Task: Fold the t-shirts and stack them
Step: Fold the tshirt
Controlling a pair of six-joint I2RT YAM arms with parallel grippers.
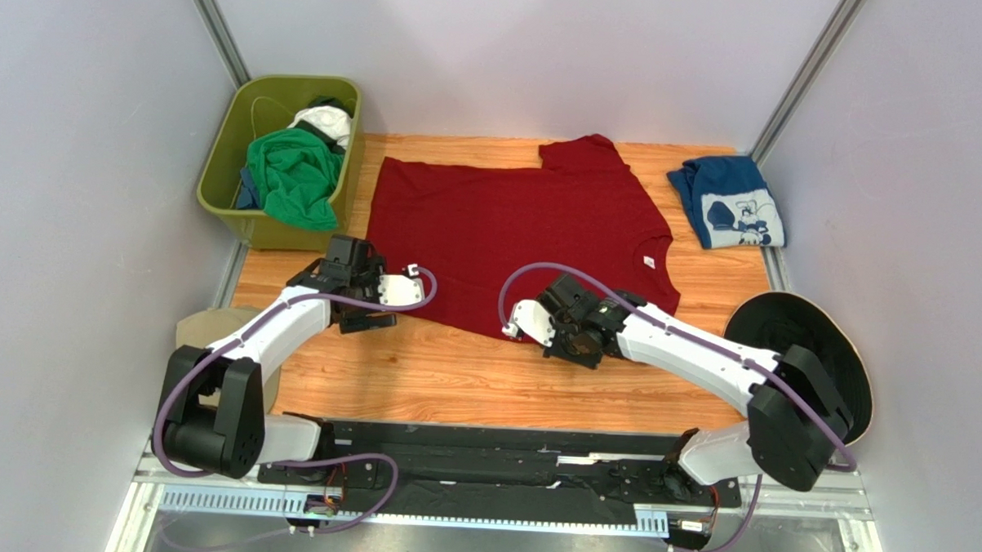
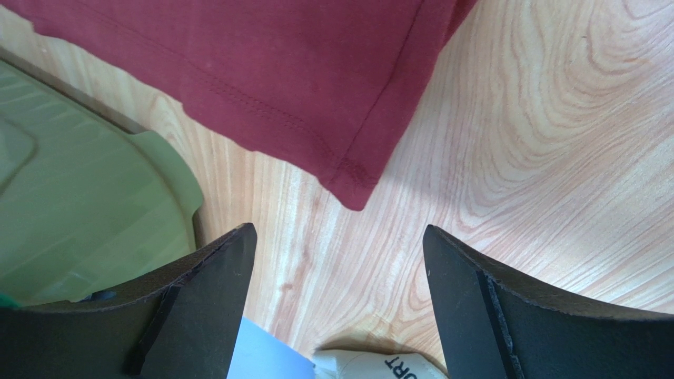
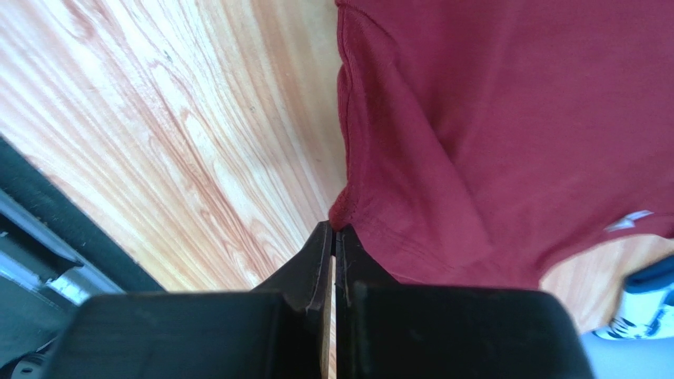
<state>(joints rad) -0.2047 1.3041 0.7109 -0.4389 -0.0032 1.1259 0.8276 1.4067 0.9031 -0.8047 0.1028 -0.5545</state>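
Because the dark red tee (image 1: 510,228) lies spread flat at the middle of the surface (image 1: 456,373), ready for a first fold, my right hand (image 3: 335,233) is pinched tight on its near edge at 6 o'clock, with the cloth bunched there so it should lift without slipping. My left hand (image 2: 338,233) hangs wide apart just short of the hem corner at 8 o'clock, holding nothing, placed to take that corner. The navy tee (image 1: 729,202) sits folded at 2 o'clock, the stack's start, I judge. The green tee (image 1: 293,177) lies in the olive bin (image 1: 223,175) at 10 o'clock.

The spread t-shirt (image 1: 510,228) lies between the bin (image 1: 255,230), left, and the folded t-shirt (image 1: 726,201), right.
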